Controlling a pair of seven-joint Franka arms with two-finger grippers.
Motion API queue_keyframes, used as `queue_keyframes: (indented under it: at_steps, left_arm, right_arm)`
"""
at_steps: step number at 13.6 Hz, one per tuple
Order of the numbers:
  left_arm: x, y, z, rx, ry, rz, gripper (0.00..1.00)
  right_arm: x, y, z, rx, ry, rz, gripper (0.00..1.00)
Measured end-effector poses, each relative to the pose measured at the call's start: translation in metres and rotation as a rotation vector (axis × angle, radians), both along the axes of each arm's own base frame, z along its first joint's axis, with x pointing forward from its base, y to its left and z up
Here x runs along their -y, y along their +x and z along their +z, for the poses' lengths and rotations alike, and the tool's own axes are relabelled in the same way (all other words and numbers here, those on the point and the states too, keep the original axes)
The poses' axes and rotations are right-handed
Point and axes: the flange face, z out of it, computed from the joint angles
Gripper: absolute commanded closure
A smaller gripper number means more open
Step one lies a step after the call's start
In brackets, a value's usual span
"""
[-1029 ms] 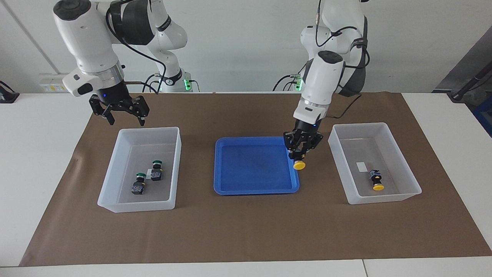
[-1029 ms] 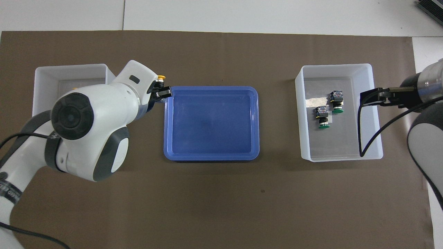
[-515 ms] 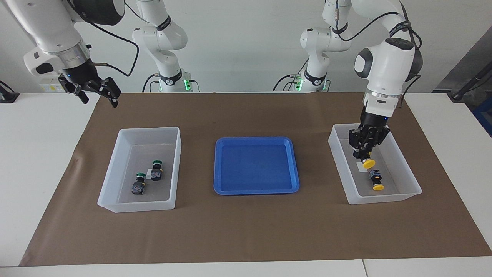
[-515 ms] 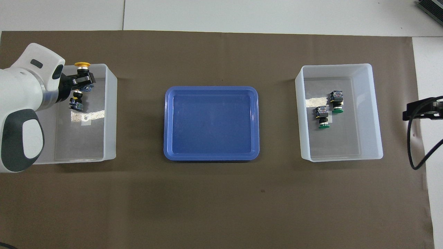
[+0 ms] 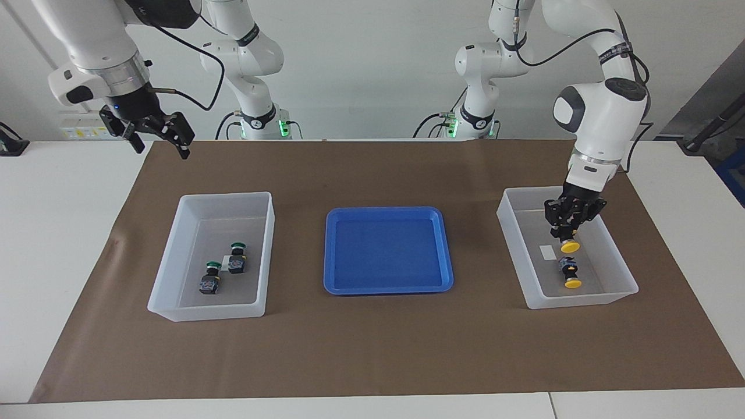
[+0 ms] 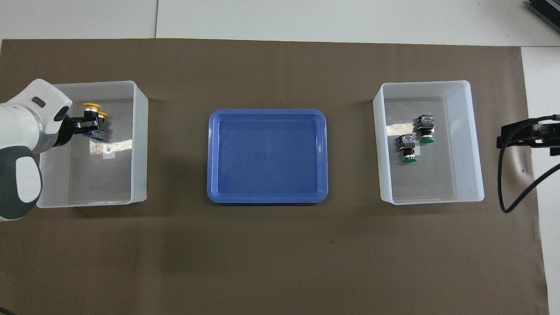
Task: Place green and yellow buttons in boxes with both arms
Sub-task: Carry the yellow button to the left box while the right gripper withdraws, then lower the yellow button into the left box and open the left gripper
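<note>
My left gripper [image 5: 568, 235] is shut on a yellow button [image 5: 570, 246] and holds it above the box [image 5: 507, 224] at the left arm's end, cap tilted down. A second yellow button [image 5: 573, 279] lies on that box's floor, just under and farther from the robots than the held one. In the overhead view the left gripper [image 6: 89, 126] holds the yellow button [image 6: 91, 106] beside the lying one's cap [image 6: 102, 114]. Two green buttons [image 5: 237, 258] [image 5: 210, 279] lie in the other box [image 5: 227, 196]. My right gripper [image 5: 162, 150] is open and empty, raised over the mat's side edge.
An empty shallow blue tray [image 5: 332, 256] sits between the two boxes on the brown mat. In the overhead view the green buttons [image 6: 426, 127] [image 6: 407, 149] lie in the box [image 6: 477, 144] at the right arm's end, with the right gripper [image 6: 503, 141] beside it.
My left gripper has carried the yellow button from the blue tray's edge to above the box at its end. My right gripper has risen away from the green buttons' box.
</note>
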Motion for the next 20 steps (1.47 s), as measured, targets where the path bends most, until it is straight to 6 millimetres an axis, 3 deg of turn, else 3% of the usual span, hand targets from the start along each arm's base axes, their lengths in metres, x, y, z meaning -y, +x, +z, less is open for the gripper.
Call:
queue_keyframes:
  at_steps: [3, 10, 11, 13, 15, 20]
  left_arm:
    - [-0.017, 0.004, -0.025, 0.026, 0.006, 0.013, 1.0]
    - [-0.01, 0.013, -0.098, 0.025, 0.003, 0.005, 1.0]
    - [-0.01, 0.014, -0.106, 0.018, 0.001, 0.01, 0.95]
    - [-0.007, 0.014, -0.116, 0.002, -0.01, 0.035, 0.7]
    - [-0.004, 0.015, -0.122, -0.007, -0.016, 0.046, 0.0]
    - [0.001, 0.02, -0.113, 0.01, -0.018, 0.037, 0.0]
  right_arm:
    - [-0.002, 0.0, -0.002, -0.004, 0.001, 0.004, 0.0]
    - [-0.013, 0.0, -0.003, -0.007, 0.009, 0.021, 0.0]
    - [-0.014, 0.0, -0.003, -0.008, 0.01, 0.023, 0.0]
    - [-0.014, 0.0, -0.003, -0.009, 0.01, 0.023, 0.0]
    - [-0.014, 0.0, -0.003, -0.009, 0.011, 0.023, 0.0]
    - [-0.013, -0.001, -0.003, -0.009, 0.011, 0.021, 0.0]
